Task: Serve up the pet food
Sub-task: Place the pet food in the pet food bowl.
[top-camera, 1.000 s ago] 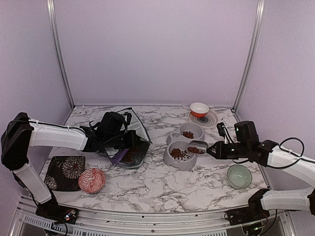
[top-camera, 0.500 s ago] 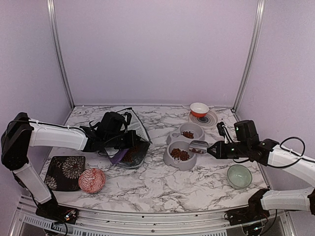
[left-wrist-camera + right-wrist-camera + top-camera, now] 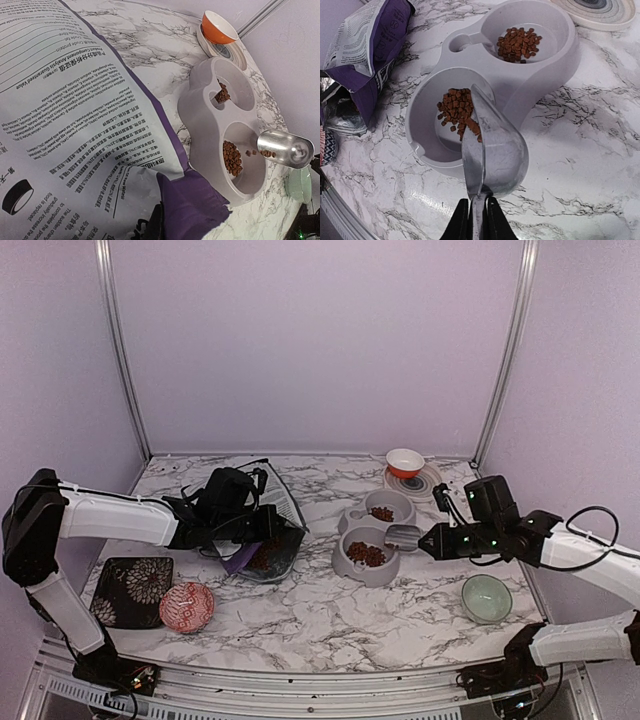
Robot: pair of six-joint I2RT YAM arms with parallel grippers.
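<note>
Overhead, grips are unclear. Right wrist view shows the right gripper [image 3: 475, 212] clamped on the scoop [image 3: 495, 147] handle, with kibble [image 3: 456, 106] at its lip over the feeder [image 3: 555, 65]. Left wrist view shows the left gripper [image 3: 157, 226] pinching the bag [image 3: 75, 125].

My top camera looks down from behind over the whole table [image 3: 320, 610], the left wrist view peers close across the bag [image 3: 75, 125], the right wrist view looks down along the scoop [image 3: 495, 145], and all three share the feeder [image 3: 200, 120] and kibble [image 3: 231, 156].

A grey double-bowl feeder [image 3: 352, 569] sits right of centre on the marble table [image 3: 330, 625], with a metal scoop [image 3: 403, 536] tilted over its right rim. A purple bag [image 3: 283, 502] lies left of centre. An orange bowl [image 3: 405, 462] rests on a striped plate [image 3: 430, 483] at upper right. A green bowl [image 3: 486, 597] is at lower right. At lower left, a red bowl [image 3: 187, 606] stands beside a floral plate [image 3: 132, 590].
</note>
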